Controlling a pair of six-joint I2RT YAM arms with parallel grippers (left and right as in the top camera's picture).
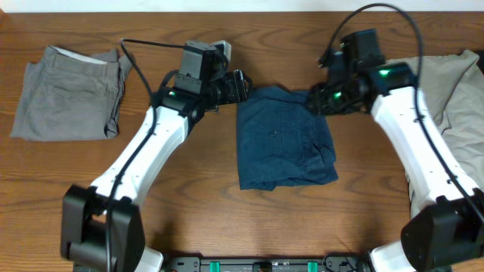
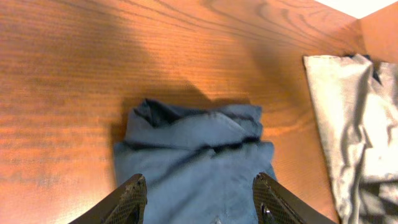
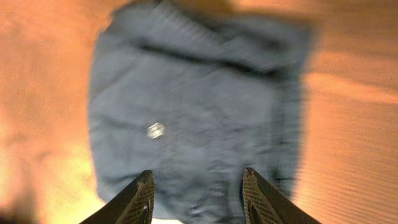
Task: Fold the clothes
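A dark navy-blue pair of shorts (image 1: 283, 140) lies folded into a rough rectangle at the table's middle. It also shows in the left wrist view (image 2: 193, 162) and, blurred, in the right wrist view (image 3: 199, 99). My left gripper (image 1: 240, 87) is open and empty above the cloth's far left corner. My right gripper (image 1: 316, 102) is open and empty above its far right corner. A folded grey pair (image 1: 68, 94) lies at the far left. Beige-khaki cloth (image 1: 454, 83) lies heaped at the right edge.
The beige cloth also shows at the right of the left wrist view (image 2: 357, 124). Bare wooden table (image 1: 189, 196) surrounds the navy shorts. The arm bases stand at the front edge.
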